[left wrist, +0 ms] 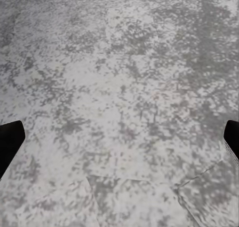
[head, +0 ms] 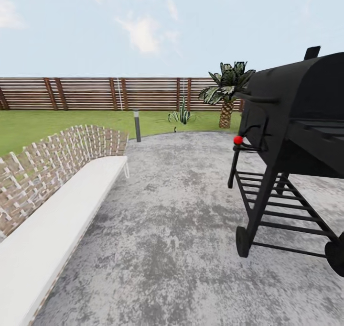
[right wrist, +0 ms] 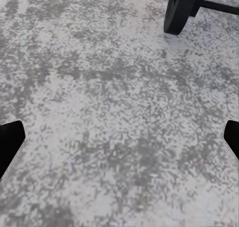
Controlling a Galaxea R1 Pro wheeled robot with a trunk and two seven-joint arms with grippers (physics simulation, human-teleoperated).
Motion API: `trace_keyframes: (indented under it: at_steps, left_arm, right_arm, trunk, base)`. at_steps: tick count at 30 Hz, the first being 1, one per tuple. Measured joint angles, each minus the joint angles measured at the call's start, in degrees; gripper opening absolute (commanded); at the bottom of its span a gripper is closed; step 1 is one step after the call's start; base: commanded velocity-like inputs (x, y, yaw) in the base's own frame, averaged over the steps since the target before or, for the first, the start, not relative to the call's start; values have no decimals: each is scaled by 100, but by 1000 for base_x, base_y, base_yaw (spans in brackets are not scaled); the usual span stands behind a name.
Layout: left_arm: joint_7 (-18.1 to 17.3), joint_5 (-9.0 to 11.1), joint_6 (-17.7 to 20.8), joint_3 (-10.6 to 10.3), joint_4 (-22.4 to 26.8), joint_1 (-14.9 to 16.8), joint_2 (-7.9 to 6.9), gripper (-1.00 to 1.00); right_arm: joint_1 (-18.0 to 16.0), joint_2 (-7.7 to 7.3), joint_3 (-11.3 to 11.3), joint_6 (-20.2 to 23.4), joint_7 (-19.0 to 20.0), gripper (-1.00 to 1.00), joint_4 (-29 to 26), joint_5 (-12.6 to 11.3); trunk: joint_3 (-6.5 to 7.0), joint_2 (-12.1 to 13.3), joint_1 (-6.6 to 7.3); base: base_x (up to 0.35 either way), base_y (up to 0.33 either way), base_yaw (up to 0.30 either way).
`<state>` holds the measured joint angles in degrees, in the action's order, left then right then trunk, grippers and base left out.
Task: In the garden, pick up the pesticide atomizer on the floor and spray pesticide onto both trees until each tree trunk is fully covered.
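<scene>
The pesticide atomizer and one of the trees are out of view. A tiny dark object (head: 175,129) stands at the lawn's edge, too small to identify. In the left wrist view my left gripper (left wrist: 119,142) is open, its black fingertips (left wrist: 10,139) far apart over mottled grey paving with nothing between them. The right wrist view has my right gripper (right wrist: 119,142) open the same way above the paving, with a black grill wheel (right wrist: 179,10) beyond its fingertips (right wrist: 10,139).
A black barrel grill (head: 291,139) on a wheeled frame stands to the right. A long white bench with a woven back (head: 57,206) runs along the left. Ahead lie grey patio (head: 181,230), green lawn (head: 28,125), a bollard light (head: 137,125), a small palm (head: 227,94) and the slat fence (head: 95,93).
</scene>
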<state>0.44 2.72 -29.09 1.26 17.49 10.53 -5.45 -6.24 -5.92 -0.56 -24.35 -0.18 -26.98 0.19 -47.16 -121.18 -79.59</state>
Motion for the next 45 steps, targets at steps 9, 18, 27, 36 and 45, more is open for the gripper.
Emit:
trace_keyframes:
  at_steps: [9,18,27,36,45]
  left_arm:
    - [0,0,2,6,0,1,0,100]
    - [0,0,9,6,0,-3,0,100]
    - [0,0,2,10,0,-1,0,100]
    - [0,0,0,6,0,0,-8,100]
    - [0,0,0,0,0,-1,-4,100]
  right_arm:
    - [0,0,-5,0,0,100,0,-2]
    - [0,-1,-5,0,0,100,0,-2]
    - [0,-2,-5,0,0,100,-2,-3]
    - [0,-3,-11,-3,0,100,-19,-13]
    - [0,-6,-27,-9,-2,100,-51,-19]
  trunk:
    - [0,0,0]
    - [0,0,0]
    - [0,0,0]
    - [0,0,0]
    - [0,0,0]
  base:
    - [339,0,0]
    - [339,0,0]
    - [339,50,0]
    - [339,138,0]
    - [339,44,0]
